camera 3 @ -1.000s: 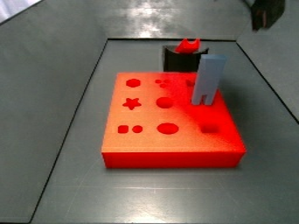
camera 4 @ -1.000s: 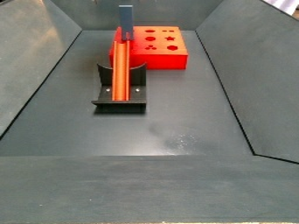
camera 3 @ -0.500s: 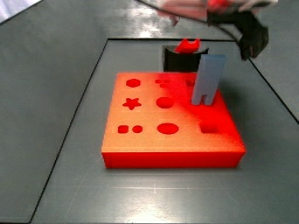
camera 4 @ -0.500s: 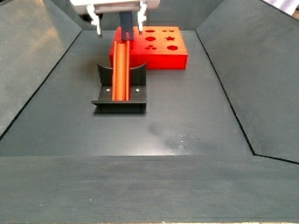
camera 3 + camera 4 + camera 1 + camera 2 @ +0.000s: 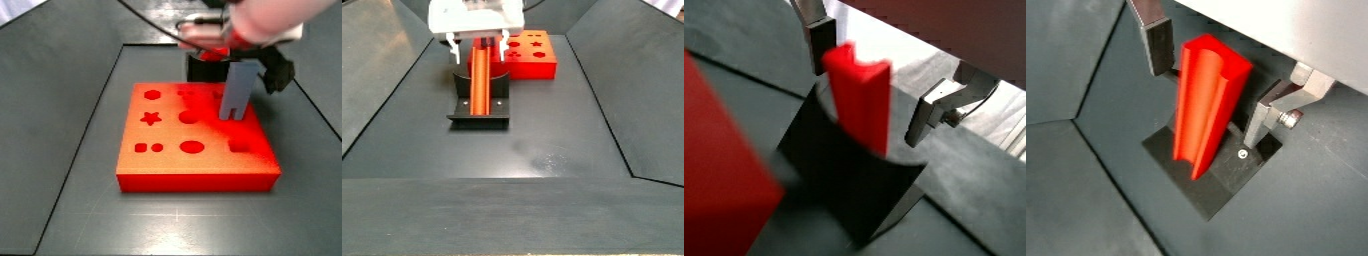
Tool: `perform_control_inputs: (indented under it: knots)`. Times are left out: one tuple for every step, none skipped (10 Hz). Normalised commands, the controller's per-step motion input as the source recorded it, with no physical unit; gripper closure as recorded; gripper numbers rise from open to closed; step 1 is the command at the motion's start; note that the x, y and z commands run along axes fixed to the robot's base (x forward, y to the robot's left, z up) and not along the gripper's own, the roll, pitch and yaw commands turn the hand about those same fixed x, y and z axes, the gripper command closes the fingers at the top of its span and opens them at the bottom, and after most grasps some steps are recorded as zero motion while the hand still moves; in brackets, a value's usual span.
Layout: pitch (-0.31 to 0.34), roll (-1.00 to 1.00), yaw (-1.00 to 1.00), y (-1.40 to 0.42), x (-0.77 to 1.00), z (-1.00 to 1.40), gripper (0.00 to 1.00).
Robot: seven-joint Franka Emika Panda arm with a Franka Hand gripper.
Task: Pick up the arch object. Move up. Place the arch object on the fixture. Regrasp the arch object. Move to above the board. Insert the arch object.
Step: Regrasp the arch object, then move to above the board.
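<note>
The tool is down over the fixture, its two silver fingers spread on either side of the arch object with a gap showing on each side in both wrist views, so it is released and grasps nothing. The red arch object leans at a slant in the dark fixture. Just beside the fixture lies the orange-red board, with a grey-blue block standing on it.

Gripper open astride leaning arch object, on fixture, board just behind
</note>
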Motion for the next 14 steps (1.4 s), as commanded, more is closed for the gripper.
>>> perform_control_inputs:
  knots:
    - [0.000, 0.00, 0.00, 0.00, 0.00, 0.00, 1.00]
    - [0.102, -0.21, -0.24, 0.18, 0.23, 1.00, 1.00]
    - [0.103, -0.21, -0.24, 0.18, 0.23, 1.00, 1.00]
    - [0.134, -0.20, -0.17, 0.17, 0.21, 1.00, 1.00]
    - [0.161, -0.16, -0.09, 0.15, 0.19, 1.00, 1.00]
    - [0.182, -0.13, -0.04, 0.14, 0.18, 1.00, 1.00]
    - [0.192, -0.11, -0.01, 0.13, 0.17, 1.00, 1.00]
    - [0.207, -0.07, 0.04, 0.11, 0.16, 1.00, 1.00]
    - [0.211, -0.05, 0.07, 0.10, 0.17, 1.00, 1.00]
    - [0.209, -0.03, 0.11, 0.07, 0.15, 0.90, 1.00]
    - [0.192, -0.02, 0.13, 0.04, 0.11, 0.71, 1.00]
    - [0.159, -0.02, 0.15, 0.01, 0.07, 0.46, 1.00]
    - [0.140, -0.02, 0.16, 0.00, 0.06, 0.34, 1.00]
    - [-0.058, -1.00, 0.00, -1.00, -0.78, 0.45, 1.00]
